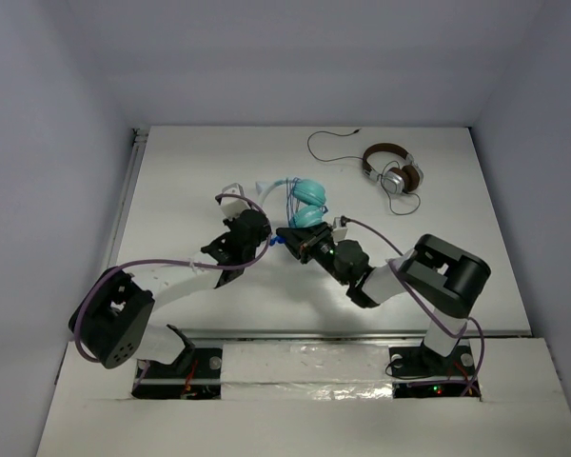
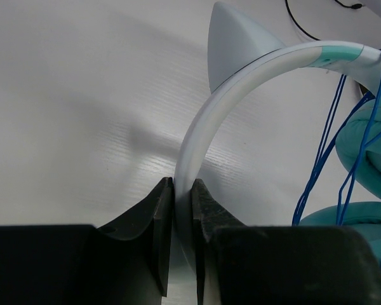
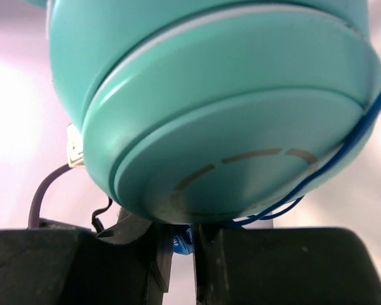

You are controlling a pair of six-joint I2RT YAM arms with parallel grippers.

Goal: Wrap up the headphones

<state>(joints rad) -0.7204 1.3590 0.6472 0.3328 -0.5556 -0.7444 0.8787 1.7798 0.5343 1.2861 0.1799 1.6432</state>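
The top external camera hangs above and behind the robot and looks down and forward over the white table [image 1: 438, 190], far enough off to take in the whole tabletop and the walls [image 1: 57, 143] around it. The left wrist camera sits just behind the left gripper [image 2: 182, 187], low, facing along its fingers across the tabletop, very near the white headband [image 2: 241, 79]. The right wrist camera looks out past the right gripper [image 3: 176, 232], so close under a teal ear cup [image 3: 228, 114] that the cup fills most of the frame. All three views share the headphones [image 1: 309, 202]; both wrist views share their blue cable [image 2: 324, 146].
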